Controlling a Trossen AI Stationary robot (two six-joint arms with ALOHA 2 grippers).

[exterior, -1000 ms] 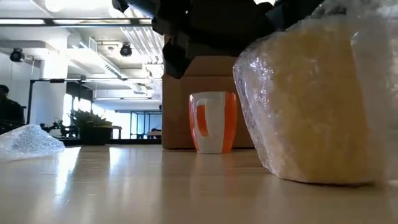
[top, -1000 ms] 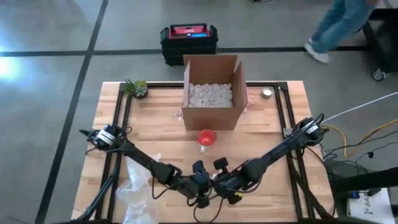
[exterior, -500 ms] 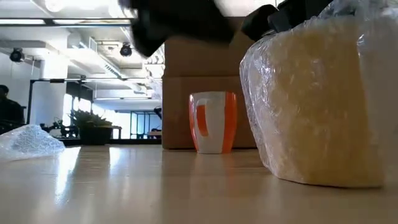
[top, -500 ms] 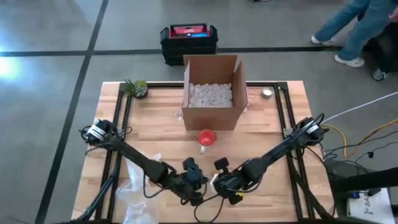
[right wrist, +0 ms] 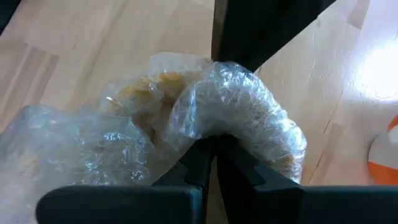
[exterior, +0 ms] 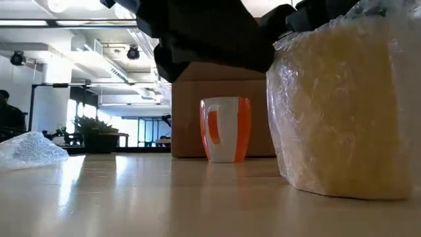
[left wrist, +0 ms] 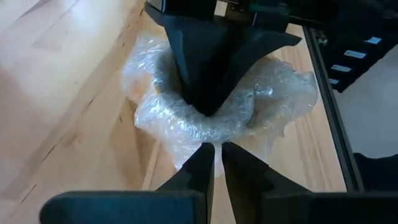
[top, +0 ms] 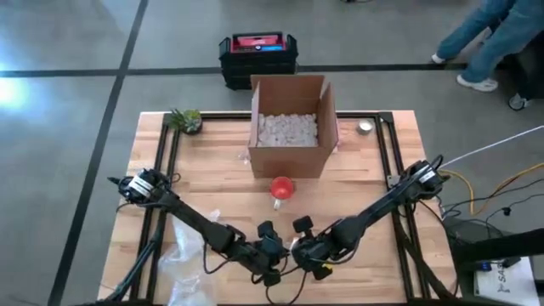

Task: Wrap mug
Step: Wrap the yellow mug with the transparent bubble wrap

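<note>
1. Both arms are bunched up at the front edge of the wooden table [top: 212, 183], around 6 o'clock in the overhead shot, meeting nose to nose over one bubble-wrapped bundle [exterior: 345, 108].
2. The left gripper [left wrist: 214, 155] has its fingers pressed together on a fold of that bubble wrap, right at the near edge of the bundle.
3. The right gripper [right wrist: 213, 149] does the same from the opposite side: fingers closed together, pinching the plastic where it folds over.
4. In each wrist cam you can see the other arm's dark fingers coming in from the far side, so the two grippers are basically facing each other across the bundle.
5. The bundle sits on the tabletop. Something yellowish shows through the plastic, but I can't tell what it is.
6. The mug [top: 281, 188], orange and white, stands upright and bare near the table's centre, just in front of the cardboard box [top: 290, 127] and well apart from the bundle.
7. The box is open and has white packing peanuts [top: 286, 128] in it, sitting around 12 o'clock.
8. More loose bubble wrap [top: 189, 255] lies at about 8 o'clock.
9. A small potted plant [top: 186, 120] sits at 10 o'clock near the back corner.
10. A person's legs [top: 489, 34] show on the floor beyond the table, around 2 o'clock.
</note>
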